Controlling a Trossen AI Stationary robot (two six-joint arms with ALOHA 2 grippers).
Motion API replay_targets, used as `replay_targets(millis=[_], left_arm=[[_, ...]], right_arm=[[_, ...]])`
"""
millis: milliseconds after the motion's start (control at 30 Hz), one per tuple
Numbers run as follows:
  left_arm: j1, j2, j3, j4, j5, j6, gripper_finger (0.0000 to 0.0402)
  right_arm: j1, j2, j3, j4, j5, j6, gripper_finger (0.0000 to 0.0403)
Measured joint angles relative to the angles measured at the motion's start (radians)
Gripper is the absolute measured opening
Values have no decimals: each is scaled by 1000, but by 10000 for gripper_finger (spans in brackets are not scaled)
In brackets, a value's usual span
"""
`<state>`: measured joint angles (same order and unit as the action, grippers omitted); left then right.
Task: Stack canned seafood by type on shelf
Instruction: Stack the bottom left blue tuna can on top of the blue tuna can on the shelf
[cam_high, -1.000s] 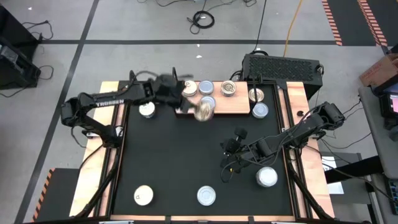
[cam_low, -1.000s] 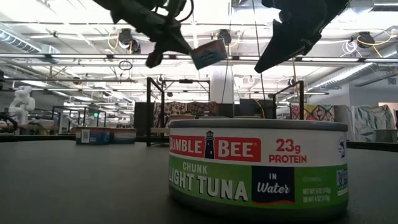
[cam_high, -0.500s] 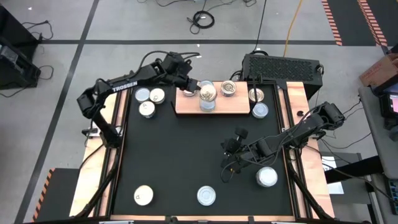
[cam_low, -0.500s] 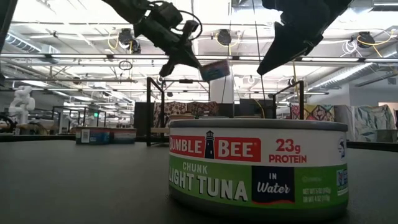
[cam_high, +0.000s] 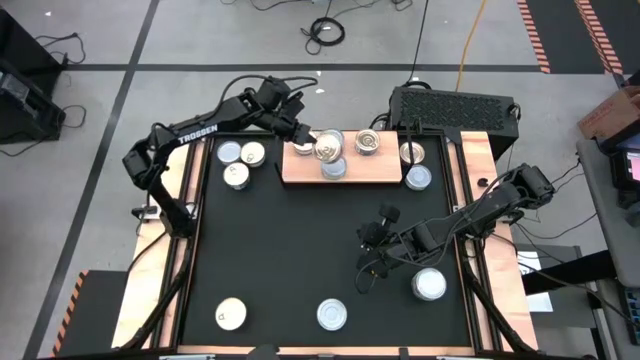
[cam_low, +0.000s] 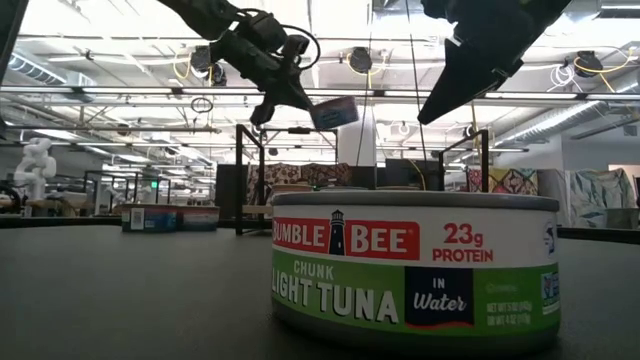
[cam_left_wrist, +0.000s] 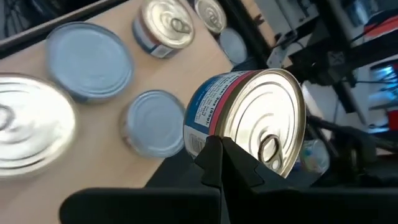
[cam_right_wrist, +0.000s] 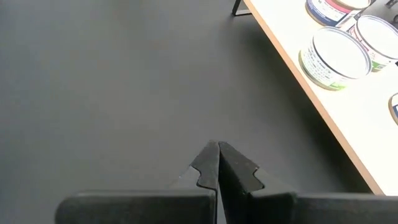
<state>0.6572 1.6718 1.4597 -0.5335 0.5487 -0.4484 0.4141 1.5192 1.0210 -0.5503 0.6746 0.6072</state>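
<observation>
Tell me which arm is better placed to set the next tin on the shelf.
Left. The left gripper is shut on a tin held above the shelf. The right gripper is shut and empty over the black tabletop, away from the shelf.

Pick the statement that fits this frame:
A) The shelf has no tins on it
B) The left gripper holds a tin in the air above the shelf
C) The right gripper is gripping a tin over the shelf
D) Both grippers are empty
B: the left gripper is shut on a tilted blue-and-red tin raised over the shelf, where other tins already sit; the right gripper is shut and empty over the black tabletop.
</observation>
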Motion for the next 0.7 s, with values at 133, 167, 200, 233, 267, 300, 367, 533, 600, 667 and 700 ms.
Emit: replay_targets(millis=[133,167,200,233,267,300,367,533,600,667,700], left_arm=[[13,-2,48,-63,-8,51,0],[17,-5,57,-78,-16,62,0],[20,-5,65,-93,-26,66,0],[25,-5,70,-105,-29,70,0],[31,-5,72,-116,-28,71,0],[39,-5,72,-133,-28,72,0],[60,-5,72,-171,-29,78,0],[112,-5,72,-194,-30,90,0],[128,-5,72,-182,-29,90,0],[140,4,72,-168,-28,89,0],[148,13,72,-166,-26,89,0]], right_arm=[[0,0,0,0,0,5,0],[0,0,0,0,0,5,0],[0,0,0,0,0,5,0],[0,0,0,0,0,5,0],[0,0,0,0,0,5,0],[0,0,0,0,0,6,0],[0,0,0,0,0,6,0],[0,0,0,0,0,6,0],[0,0,0,0,0,6,0],[0,0,0,0,0,6,0],[0,0,0,0,0,6,0]])
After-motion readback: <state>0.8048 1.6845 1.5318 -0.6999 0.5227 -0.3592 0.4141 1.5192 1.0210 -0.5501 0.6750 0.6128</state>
